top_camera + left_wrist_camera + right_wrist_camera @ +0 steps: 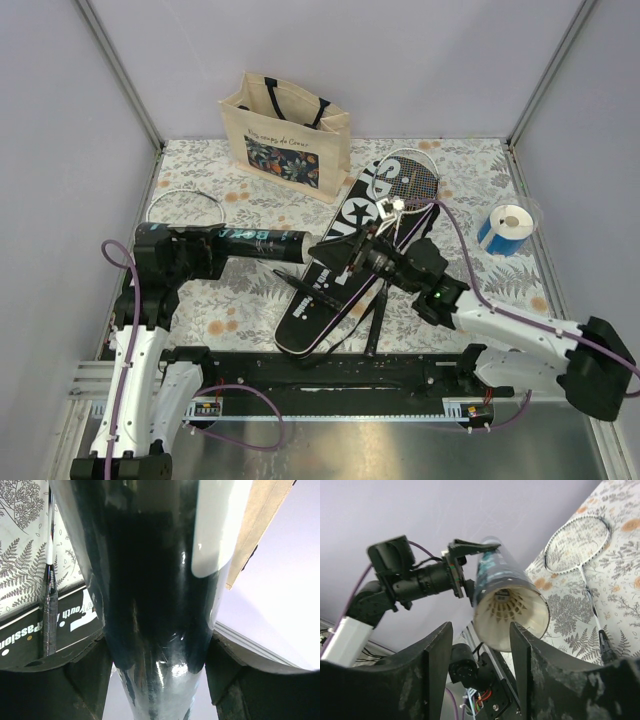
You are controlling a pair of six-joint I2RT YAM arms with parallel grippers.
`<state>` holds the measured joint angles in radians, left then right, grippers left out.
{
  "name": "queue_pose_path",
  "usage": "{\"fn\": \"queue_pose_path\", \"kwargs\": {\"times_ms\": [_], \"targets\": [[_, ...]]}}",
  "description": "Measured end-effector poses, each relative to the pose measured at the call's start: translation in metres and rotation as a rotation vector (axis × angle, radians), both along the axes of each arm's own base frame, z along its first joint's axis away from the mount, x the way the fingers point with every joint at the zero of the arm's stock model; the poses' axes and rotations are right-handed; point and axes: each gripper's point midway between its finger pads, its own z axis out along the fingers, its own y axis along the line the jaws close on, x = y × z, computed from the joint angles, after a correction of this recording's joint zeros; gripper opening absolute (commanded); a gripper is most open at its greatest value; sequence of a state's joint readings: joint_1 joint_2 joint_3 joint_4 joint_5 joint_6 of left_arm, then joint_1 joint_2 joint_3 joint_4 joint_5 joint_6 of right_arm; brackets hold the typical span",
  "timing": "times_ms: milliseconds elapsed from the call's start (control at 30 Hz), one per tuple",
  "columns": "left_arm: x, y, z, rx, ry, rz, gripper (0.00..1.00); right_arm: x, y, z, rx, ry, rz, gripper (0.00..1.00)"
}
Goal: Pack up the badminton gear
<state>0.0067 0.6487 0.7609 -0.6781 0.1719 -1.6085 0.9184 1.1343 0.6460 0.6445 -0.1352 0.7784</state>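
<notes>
beside the cover, left tool grips glossy black tube; right tool released.

Top view, back of the table first: the tote bag stands at upper centre. Just in front and to its right, the racket cover runs on a slant from upper right down to lower centre. One racket lies with its head on the cover's upper end. Far right sits the roll, well apart. Far left, the second racket lies behind the tube, which lies level at left centre. The tube's mouth points right, over the cover. In the right wrist view, a shuttlecock sits inside that mouth, at centre frame.
</notes>
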Motion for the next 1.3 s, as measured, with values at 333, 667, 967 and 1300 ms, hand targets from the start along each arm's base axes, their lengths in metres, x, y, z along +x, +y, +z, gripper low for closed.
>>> {"fn": "queue_pose_path", "kwargs": {"times_ms": [333,667,967,1300], "targets": [[-0.002,0.001,0.001,0.012,-0.011,0.000,0.16,-0.014,-0.048,0.027,-0.002,-0.042,-0.105,0.56],[-0.006,0.003,-0.025,0.083,0.024,-0.031,0.16,0.000,-0.090,-0.080,-0.339,0.222,-0.311,0.50],[-0.012,0.009,-0.047,0.185,0.048,-0.063,0.17,0.003,-0.159,-0.162,-0.531,0.495,-0.638,0.49],[-0.018,0.023,-0.038,0.300,0.000,-0.040,0.18,0.006,-0.246,-0.230,-0.675,0.851,-1.062,0.42]]}}
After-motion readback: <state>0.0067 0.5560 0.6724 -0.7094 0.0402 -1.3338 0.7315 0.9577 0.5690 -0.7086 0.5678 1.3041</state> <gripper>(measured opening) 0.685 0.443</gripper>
